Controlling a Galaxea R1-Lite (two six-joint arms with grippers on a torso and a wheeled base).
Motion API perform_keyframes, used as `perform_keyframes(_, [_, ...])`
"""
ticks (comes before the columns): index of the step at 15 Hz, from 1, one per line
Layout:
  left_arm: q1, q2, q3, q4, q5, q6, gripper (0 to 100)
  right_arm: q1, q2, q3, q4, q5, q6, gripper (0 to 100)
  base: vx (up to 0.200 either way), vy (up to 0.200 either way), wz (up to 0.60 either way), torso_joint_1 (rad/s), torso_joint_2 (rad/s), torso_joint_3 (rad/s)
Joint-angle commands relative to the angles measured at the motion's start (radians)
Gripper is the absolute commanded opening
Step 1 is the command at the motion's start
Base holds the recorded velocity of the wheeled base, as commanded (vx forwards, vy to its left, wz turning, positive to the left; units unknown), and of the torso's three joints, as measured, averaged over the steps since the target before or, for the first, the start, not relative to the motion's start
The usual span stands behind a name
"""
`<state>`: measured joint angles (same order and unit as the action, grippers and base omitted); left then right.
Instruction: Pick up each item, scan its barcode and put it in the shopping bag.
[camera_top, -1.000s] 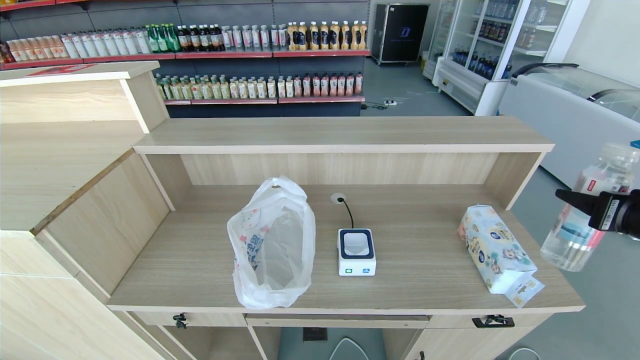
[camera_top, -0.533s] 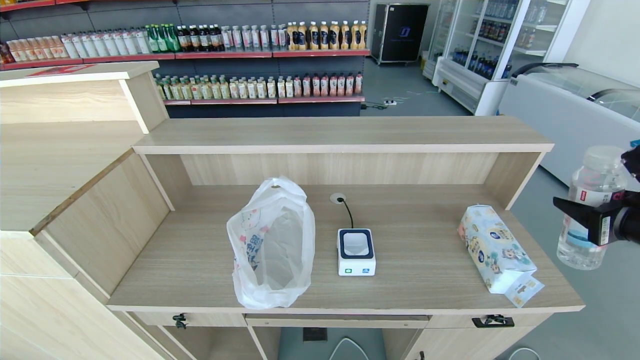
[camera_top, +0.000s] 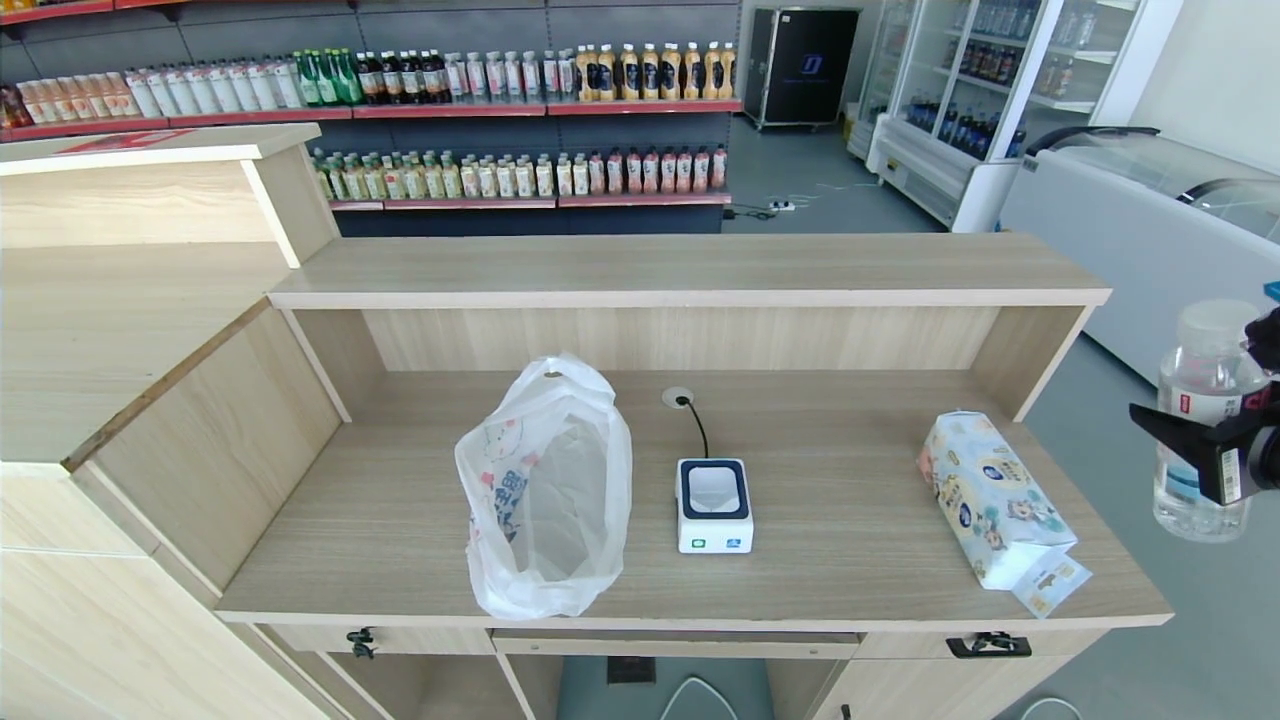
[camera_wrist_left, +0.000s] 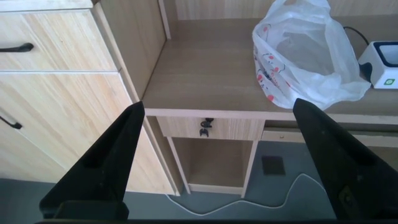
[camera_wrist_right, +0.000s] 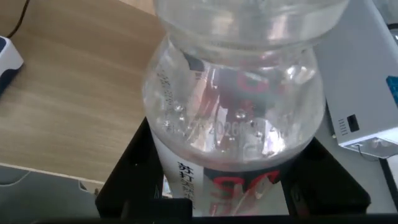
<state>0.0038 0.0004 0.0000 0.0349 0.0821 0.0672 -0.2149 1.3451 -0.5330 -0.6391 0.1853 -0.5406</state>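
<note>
Right claw, in the head view off the right end of the desk, grips a water bottle; it was tilted a second ago and is now upright, so it seems ready for the scanner. In the left wrist view, the left claw hangs open before the shopping bag. In the right wrist view, the bottle sits between the jaws.

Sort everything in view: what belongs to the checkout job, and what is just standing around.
Job: water bottle, tissue pack, shopping bag, barcode scanner.
Just around: drink shelves, glass-door fridge, chest freezer, black case.
</note>
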Motion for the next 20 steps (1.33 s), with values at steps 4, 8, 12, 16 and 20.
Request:
perform_keyframes(4, [0.001,0.000,0.000,0.000,0.001,0.000,100,0.035,0.022,-0.001,-0.037,0.000,-0.036,0,0.000,0.000,0.60,0.006,0.01,0.002])
perform_keyframes(8, [0.001,0.000,0.000,0.000,0.001,0.000,100,0.071,0.077,0.022,-0.070,0.013,-0.093,0,0.000,0.000,0.30,0.000,0.00,0.000])
perform_keyframes(12, [0.001,0.000,0.000,0.000,0.001,0.000,100,0.085,0.249,0.065,-0.249,0.019,-0.128,0,0.000,0.000,0.00,0.000,0.00,0.000])
perform_keyframes(16, [0.001,0.000,0.000,0.000,0.001,0.000,100,0.137,0.309,0.076,-0.307,0.023,-0.127,0,0.000,0.000,0.00,0.000,0.00,0.000])
perform_keyframes(20, [0.001,0.000,0.000,0.000,0.001,0.000,100,0.155,0.382,0.107,-0.436,0.102,-0.167,0,0.000,0.000,0.00,0.000,0.00,0.000])
